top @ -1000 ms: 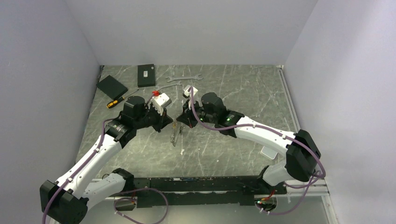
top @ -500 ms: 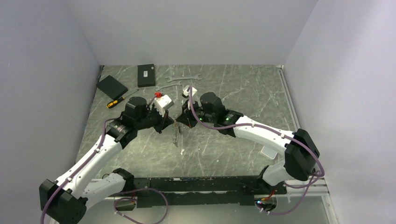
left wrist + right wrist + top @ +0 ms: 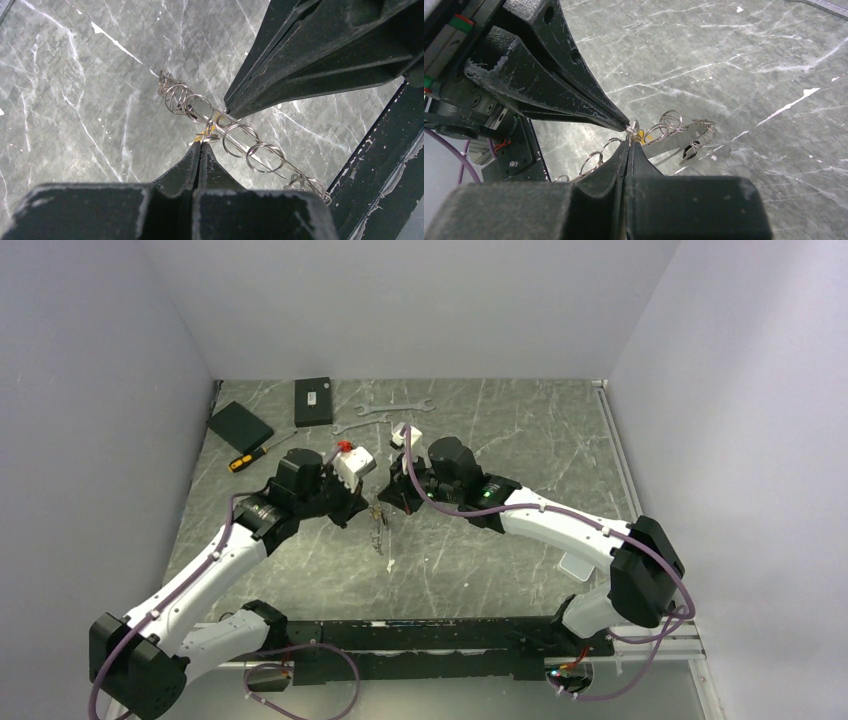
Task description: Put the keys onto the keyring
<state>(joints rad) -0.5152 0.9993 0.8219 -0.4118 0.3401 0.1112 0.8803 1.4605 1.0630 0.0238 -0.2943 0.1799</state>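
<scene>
The keyring [image 3: 227, 131] is a thin silvery wire formed into a row of small round loops, with tighter coils bunched at each end. It sits between the two grippers over the middle of the table [image 3: 75, 100], a grey marbled surface; whether either end rests on that surface cannot be told. The left gripper [image 3: 201, 144] has its black tapered fingers pressed together, the tips meeting on a tiny brass-yellow key [image 3: 206, 136] that sits against the wire. The right gripper [image 3: 629, 142] is likewise closed to a point, its tips nipping the wire just beside that key; the contact itself is hidden by the fingertips in both wrist views. Judged from its build, the ring is very light and springy: it will flex, twist and swing under small forces, and the smooth metal may slide between hard pads. Hold is best taken on the wire close to the working point, not across a loop, which could deform or roll. The key appears rigid, flat and slippery, and is best held by its head so that its hole is free for the wire. Other small silvery pieces near the far coils are too small to identify.
</scene>
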